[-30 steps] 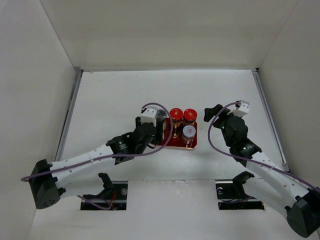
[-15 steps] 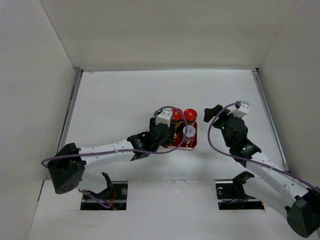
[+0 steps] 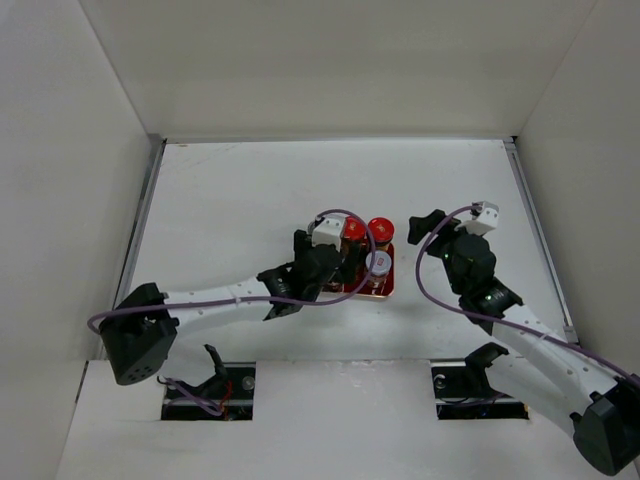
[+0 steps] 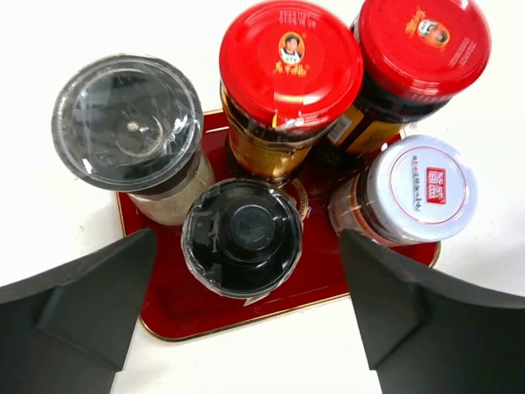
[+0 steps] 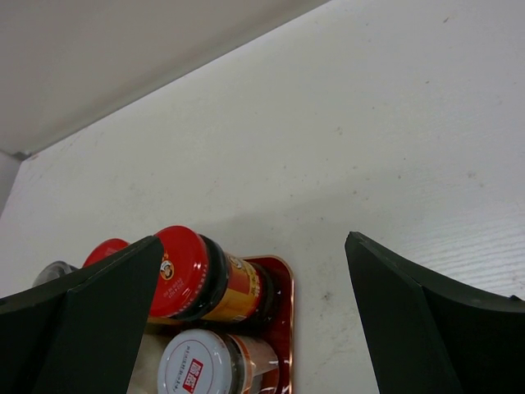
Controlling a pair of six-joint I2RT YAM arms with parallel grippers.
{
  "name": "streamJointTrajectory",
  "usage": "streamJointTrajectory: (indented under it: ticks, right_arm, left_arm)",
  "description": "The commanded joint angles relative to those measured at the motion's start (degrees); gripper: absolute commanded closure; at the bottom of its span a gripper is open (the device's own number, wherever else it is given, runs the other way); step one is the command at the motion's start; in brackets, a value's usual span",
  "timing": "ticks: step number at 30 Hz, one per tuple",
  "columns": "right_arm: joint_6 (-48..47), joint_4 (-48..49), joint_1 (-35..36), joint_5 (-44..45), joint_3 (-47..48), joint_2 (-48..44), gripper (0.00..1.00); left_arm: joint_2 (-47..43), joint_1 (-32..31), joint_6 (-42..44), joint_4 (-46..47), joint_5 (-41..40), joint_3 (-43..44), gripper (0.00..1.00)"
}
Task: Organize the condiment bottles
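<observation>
The five condiment bottles (image 3: 366,252) stand clustered on a red tray (image 4: 189,308) mid-desk (image 3: 230,190). Two red-capped jars (image 4: 289,64) are on the far side, a grey-lidded grinder (image 4: 127,123) at the left, and a black-capped bottle (image 4: 242,238) and white-capped jar (image 4: 426,187) nearer. The left hand (image 4: 248,246) hangs spread above the black-capped bottle, pinching nothing, and the right hand (image 5: 253,240), also spread and empty, sits just right of the tray.

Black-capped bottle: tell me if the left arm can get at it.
Probably yes: the open left gripper hangs above the black-capped bottle, a finger either side, though a red-capped bottle stands close.
</observation>
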Motion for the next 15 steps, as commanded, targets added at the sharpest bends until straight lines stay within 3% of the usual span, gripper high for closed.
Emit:
streamJointTrajectory:
  ticks: [1,3,4,7,9,12,15]
  right_arm:
    - [0.2,0.8,0.0,0.4,0.7,-1.7,0.0]
    - [0.4,-0.5,0.0,0.8,0.8,-2.6,0.05]
    - [0.5,-1.2,0.0,1.2,0.8,-3.0,0.15]
    - [1.3,-3.4,0.0,2.1,0.8,-4.0,0.58]
    - [2.6,-5.9,0.0,1.9,0.7,-4.0,0.73]
    - [4.6,-9.3,-0.2,2.1,0.3,-3.8,0.82]
    - [6.3,-10.8,-0.2,2.2,-1.0,-3.9,0.75]
  left_arm:
    - [-4.6,-0.5,0.5,2.9,-1.1,0.7,0.0]
    - [-6.9,-1.2,1.3,2.8,-1.5,1.2,0.0]
    - [-8.2,-1.5,1.9,3.2,-2.5,1.3,0.0]
    - [-13.2,-2.2,3.5,3.5,-7.3,1.2,0.0]
    - [-17.4,-1.6,3.7,3.6,-12.3,0.1,0.0]
    - [-24.0,1.9,2.3,2.4,-13.2,-2.1,0.0]
    - [-30.7,7.1,-5.2,-0.2,-10.2,-6.7,0.0]
